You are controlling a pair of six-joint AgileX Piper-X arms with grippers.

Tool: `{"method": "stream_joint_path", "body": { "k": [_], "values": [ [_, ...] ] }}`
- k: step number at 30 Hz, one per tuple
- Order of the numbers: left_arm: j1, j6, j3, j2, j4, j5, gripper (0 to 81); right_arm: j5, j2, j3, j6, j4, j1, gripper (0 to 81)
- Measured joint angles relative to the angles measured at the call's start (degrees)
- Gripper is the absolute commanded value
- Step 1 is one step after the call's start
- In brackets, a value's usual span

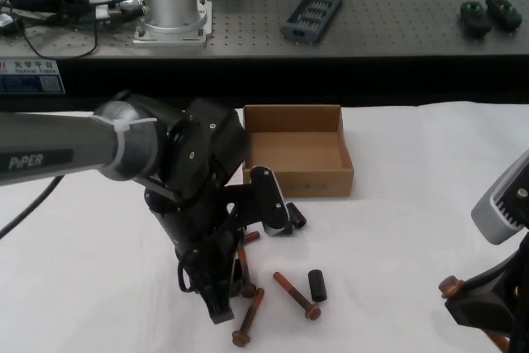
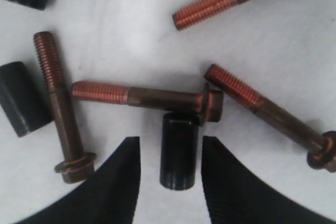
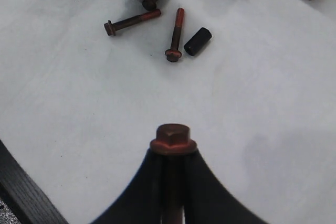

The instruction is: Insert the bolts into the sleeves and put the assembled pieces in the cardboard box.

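The left gripper hangs low over the scattered parts with its jaws apart. One finger stands on each side of a short black cylindrical sleeve lying on the white cloth-covered bench. Neither finger looks to be touching it yet. A copper-coloured flanged bolt lies crosswise at the sleeve's far end, its head touching or overlapping the sleeve's rim. A second loose threaded copper bolt lies just beside one finger.

In the high view, the brown open-topped cardboard box sits near this cluster, at about 1 o'clock from it. The right gripper waits well apart, at roughly 3 o'clock. It is clamped on a copper hex-headed bolt whose head pokes out past the fingertips.

The main risk is in closing on the sleeve:
- **Caught bolt:** the crosswise bolt's head is so close that the fingers could pinch it along with the sleeve, or drag it up.
- **Rolling or skewing:** the sleeve is round and smooth, so uneven finger contact could roll it away or leave it tilted in the grip. Its bore would then be hard to line up with the bolt.
- **Exposed thread:** the right-hand bolt's threaded end sticks out on the other side of the fingers from the head. If too little of it is free, insertion would call for a regrip, and the bolt could slip then.
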Motion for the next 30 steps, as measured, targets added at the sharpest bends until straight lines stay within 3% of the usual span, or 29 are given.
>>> {"method": "stream_joint_path", "body": {
  "k": [16,19,22,30],
  "values": [
    [0.0,0.56,-0.15,2.5,0.17,0.97,28.1,0.21,0.0,0.0,0.0,0.0,0.0,1.7],
    [-0.25,1.91,-0.15,2.5,0.39,0.19,19.8,0.21,0.0,0.0,0.0,0.0,0.0,1.7],
    [-0.38,2.63,-0.15,2.5,0.54,0.06,0.1,0.74,0.0,0.0,0.0,0.0,0.0,1.7],
    [-1.09,3.89,-0.39,2.5,1.36,-4.31,0.6,1.04,0.0,0.0,0.0,0.0,0.0,1.7]
  ]
}}
